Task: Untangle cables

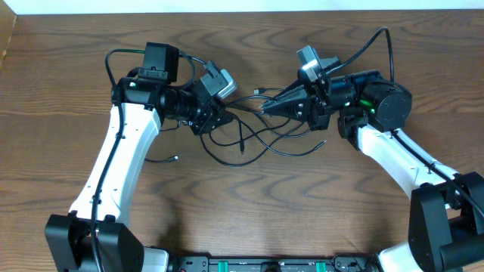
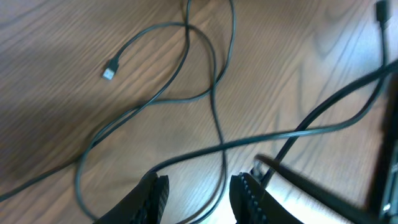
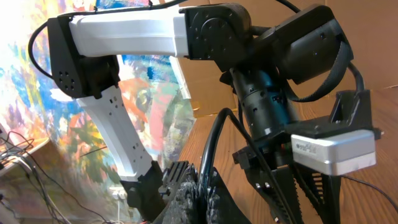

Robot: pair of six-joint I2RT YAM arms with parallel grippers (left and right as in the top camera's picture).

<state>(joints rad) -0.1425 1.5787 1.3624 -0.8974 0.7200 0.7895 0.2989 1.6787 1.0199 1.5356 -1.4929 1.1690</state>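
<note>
Ribbed fingers (image 2: pixel 249 193) of my left gripper (image 2: pixel 200 186) stand narrowly apart, astride a black cable (image 2: pixel 217 124) running near-to-far. My right gripper (image 1: pixel 266 109) pinches a strand of the tangle (image 1: pixel 249 143) lying between both arms.

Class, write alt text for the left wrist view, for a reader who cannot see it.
A thin black cable lies in crossing loops on a brown wooden table, its small plug end at upper left. Below, the two black ribbed fingers of the left gripper stand apart, one strand between them.
</note>
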